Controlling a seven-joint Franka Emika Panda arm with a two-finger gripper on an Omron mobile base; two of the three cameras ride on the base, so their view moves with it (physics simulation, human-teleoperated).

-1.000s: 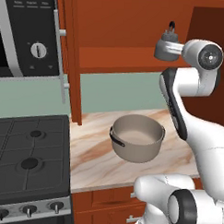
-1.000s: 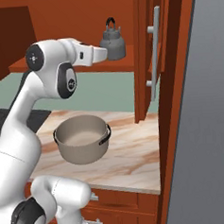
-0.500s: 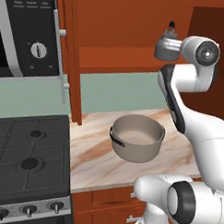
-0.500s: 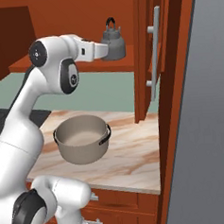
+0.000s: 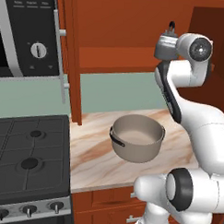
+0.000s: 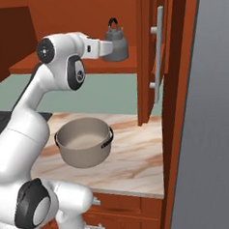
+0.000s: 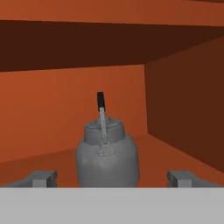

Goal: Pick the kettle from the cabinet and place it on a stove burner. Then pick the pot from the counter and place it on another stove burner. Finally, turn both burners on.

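the kettle stands upright on the inner shelf of the open cabinet, its thin black handle rising straight up over the lid. the arm reaches up to shelf height, and the gripper faces the kettle head-on; in the hand view the two fingers stand wide apart, one on each side of the kettle's lower body, with clear space between each tip and the metal, so nothing is held. from the right base view the white hand sits just beside the kettle, at the front edge of the shelf, and the cabinet door with its long silver bar handle hangs open to the right. below, the pot rests on the marble surface, well apart from the kettle, its pale inside showing. to the left of the surface lies the black cooktop with its burners, small silver knobs along the front.
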